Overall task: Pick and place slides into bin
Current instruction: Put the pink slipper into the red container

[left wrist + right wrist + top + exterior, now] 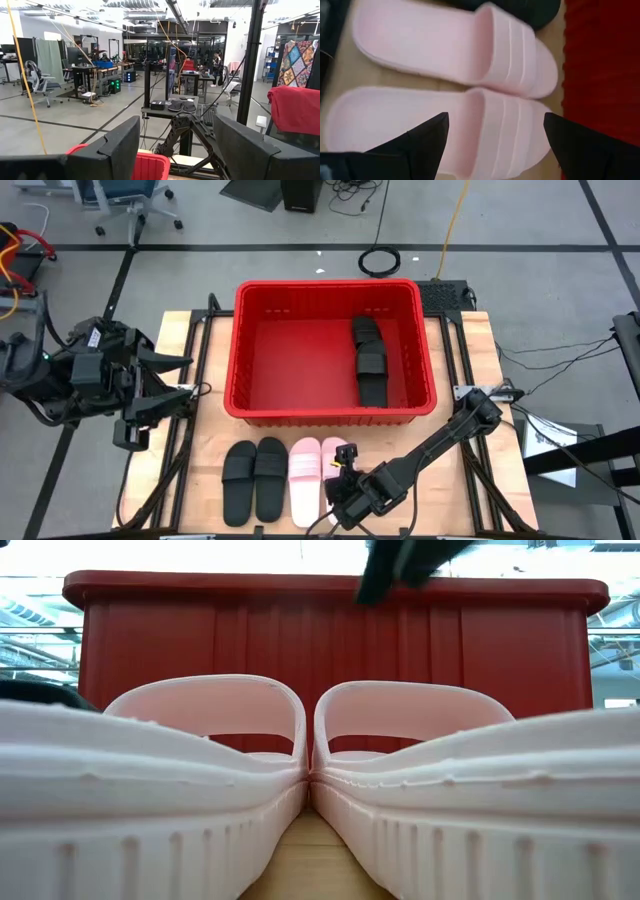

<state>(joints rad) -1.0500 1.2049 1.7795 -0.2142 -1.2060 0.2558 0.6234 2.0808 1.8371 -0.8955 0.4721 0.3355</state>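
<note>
The bin (330, 415) is bright red ribbed plastic with a rolled rim, standing mid-table. Inside it lie two matte black slides (370, 360), apparently stacked end to end along its right wall, though the overlap is hard to read. Four more sit in a row on the pale wooden tabletop (200, 480) in front of the bin: two black slides (254, 478) and two soft pink slides (315, 478) with grooved straps. The right gripper (495, 145) hovers over the pink pair, fingers spread. The left gripper (170, 385) waits, spread, beside the bin's left wall. Grey workshop floor surrounds the table.
</note>
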